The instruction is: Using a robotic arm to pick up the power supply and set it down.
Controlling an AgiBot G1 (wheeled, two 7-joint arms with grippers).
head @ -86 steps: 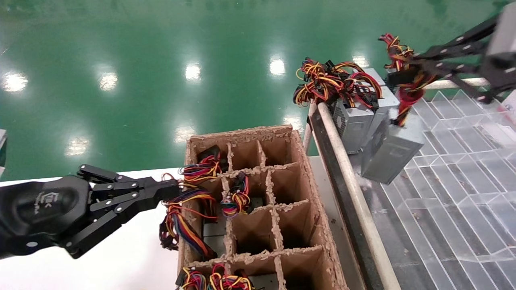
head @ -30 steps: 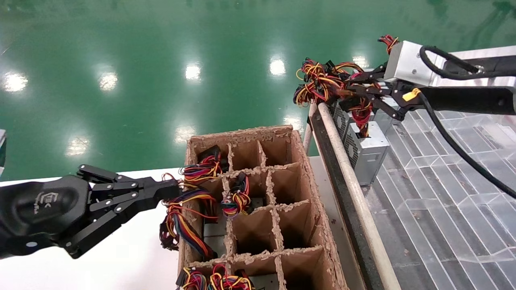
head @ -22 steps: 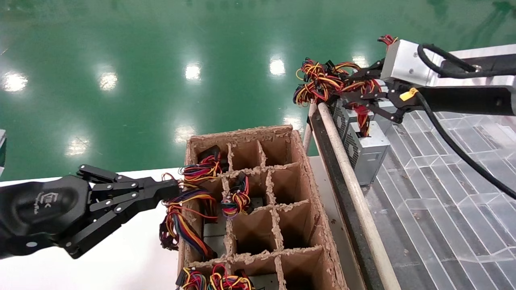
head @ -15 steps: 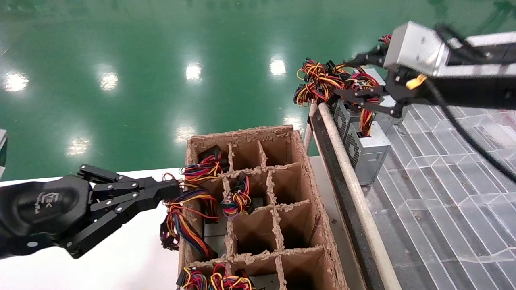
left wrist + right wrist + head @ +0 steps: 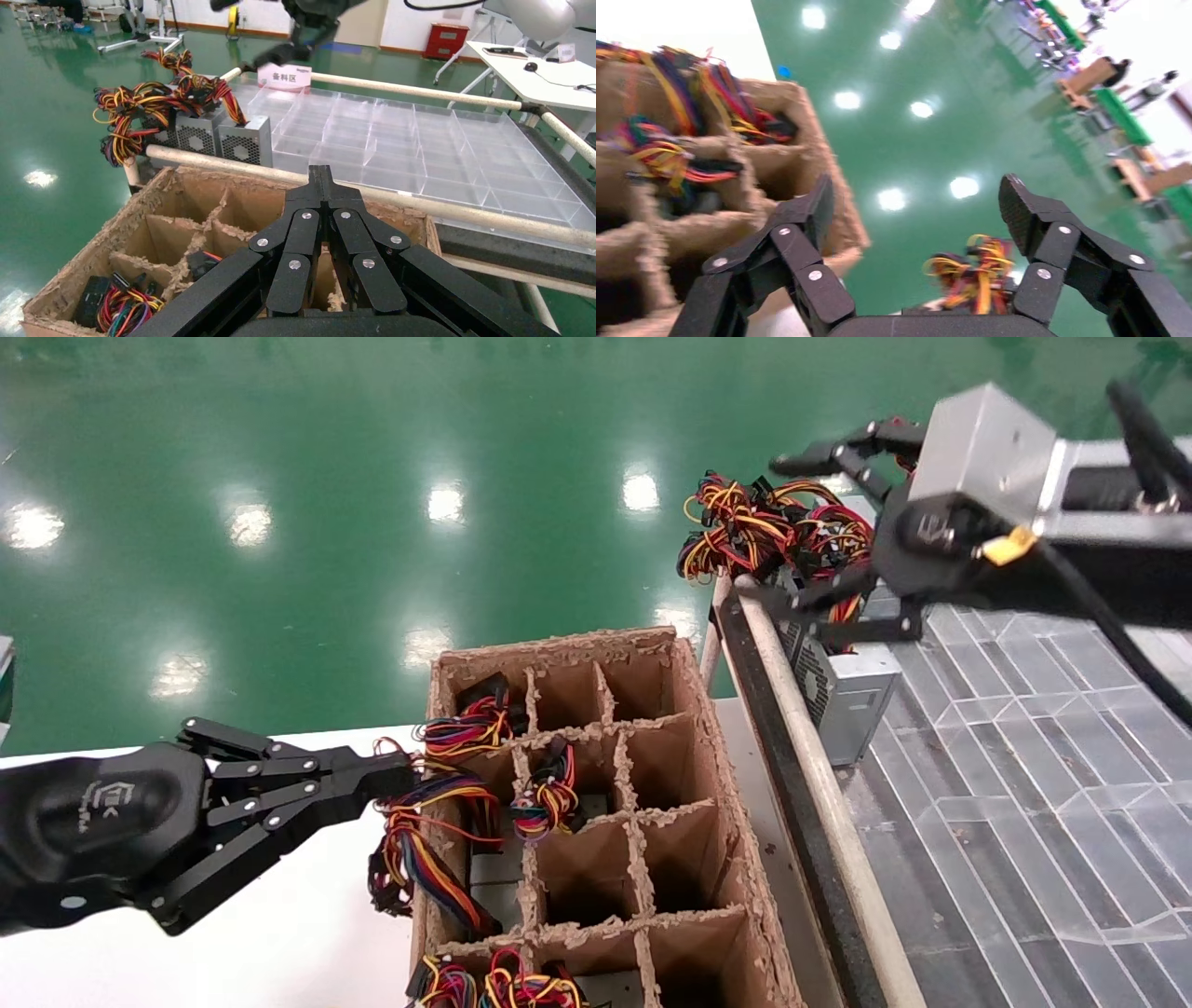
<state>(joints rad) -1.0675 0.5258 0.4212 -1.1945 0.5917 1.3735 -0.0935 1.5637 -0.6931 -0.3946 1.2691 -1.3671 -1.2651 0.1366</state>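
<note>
The power supply is a grey metal box with a perforated vent face. It stands upright on the clear divided tray, just inside the pale rail, with its red, orange and yellow wires sticking up. It shows again in the left wrist view as the nearest box in a row. My right gripper hangs just above it, open and holding nothing. The right wrist view shows the same open gripper with a wire bundle beyond it. My left gripper is shut beside the cardboard box, its tip holding nothing that I can see.
A worn cardboard box with divider cells sits on the white table; some cells hold units with multicoloured wires. At least three more grey units with tangled wires stand at the tray's far corner. Beyond is green floor.
The right gripper carried the power supply down beside the other units, let go of its wires, opened and lifted a little. The left arm has not moved.
</note>
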